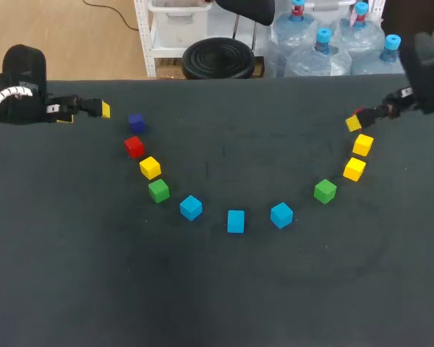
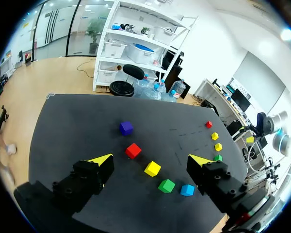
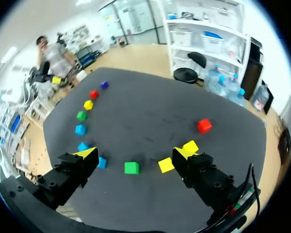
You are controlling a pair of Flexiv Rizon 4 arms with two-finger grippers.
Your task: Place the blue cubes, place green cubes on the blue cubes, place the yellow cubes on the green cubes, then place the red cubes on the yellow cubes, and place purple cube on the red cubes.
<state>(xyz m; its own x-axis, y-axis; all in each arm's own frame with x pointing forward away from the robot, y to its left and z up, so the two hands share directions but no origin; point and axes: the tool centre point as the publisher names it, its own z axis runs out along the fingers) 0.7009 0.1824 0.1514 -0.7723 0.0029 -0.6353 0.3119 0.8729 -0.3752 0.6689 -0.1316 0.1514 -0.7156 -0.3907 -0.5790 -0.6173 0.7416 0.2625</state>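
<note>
The cubes lie in a U-shaped arc on the black table (image 1: pixel 224 289). From the left they are a purple cube (image 1: pixel 136 122), red (image 1: pixel 134 147), yellow (image 1: pixel 150 168), green (image 1: pixel 158 191), three blue cubes (image 1: pixel 191 207) (image 1: pixel 236 221) (image 1: pixel 281 215), green (image 1: pixel 325 191) and two yellow (image 1: pixel 354 169) (image 1: pixel 362 145). A second red cube (image 3: pixel 203 126) is mostly hidden behind my right gripper (image 1: pixel 369 116) in the head view. My left gripper (image 1: pixel 87 112) hangs open just left of the purple cube. My right gripper is open and empty above the arc's right end.
The table's far edge (image 1: pixel 224 78) runs close behind both grippers. Inside the arc and in front of it lies bare black tabletop.
</note>
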